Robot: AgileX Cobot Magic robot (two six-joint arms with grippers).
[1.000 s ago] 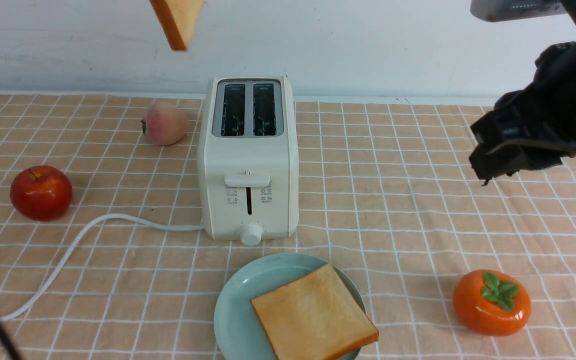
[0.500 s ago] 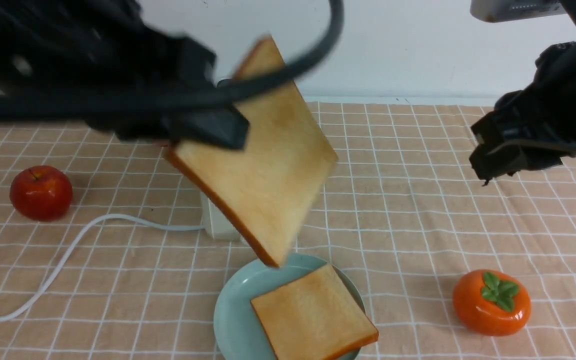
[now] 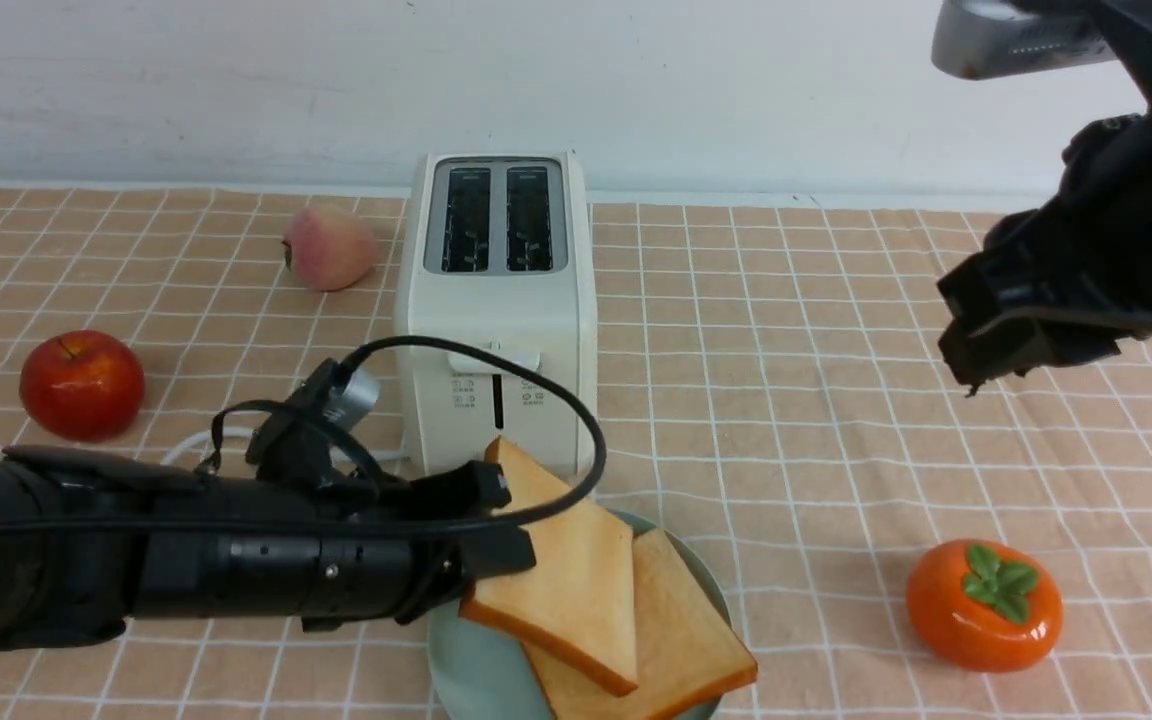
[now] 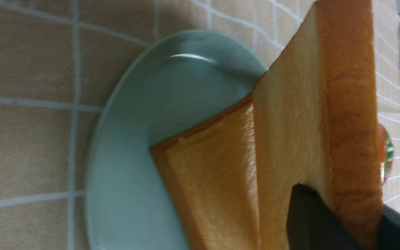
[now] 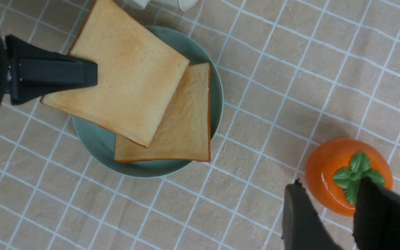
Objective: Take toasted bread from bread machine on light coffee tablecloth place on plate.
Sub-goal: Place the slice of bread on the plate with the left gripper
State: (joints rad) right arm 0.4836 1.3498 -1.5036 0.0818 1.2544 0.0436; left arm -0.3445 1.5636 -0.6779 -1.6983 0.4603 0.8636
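Toast (image 3: 566, 565) clamped by one edge in left claw (image 3: 496, 520), slanted over near-edge plate (image 3: 456, 665) and the slice (image 3: 691, 640) lying there. Lower flat, then release gently. Farther back: toaster (image 3: 496, 320) empty; right claw (image 3: 961, 325) parted, holding nothing.

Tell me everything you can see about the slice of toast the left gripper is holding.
The held toast is a square slice, pale golden on its face with a darker orange-brown crust edge, looking firm and unbroken. The left gripper pinches one edge, jaws closed on it. The slice is tilted, low over the mint-green plate, overlapping the second slice lying flat there. Whether its lower corner touches that slice is unclear.
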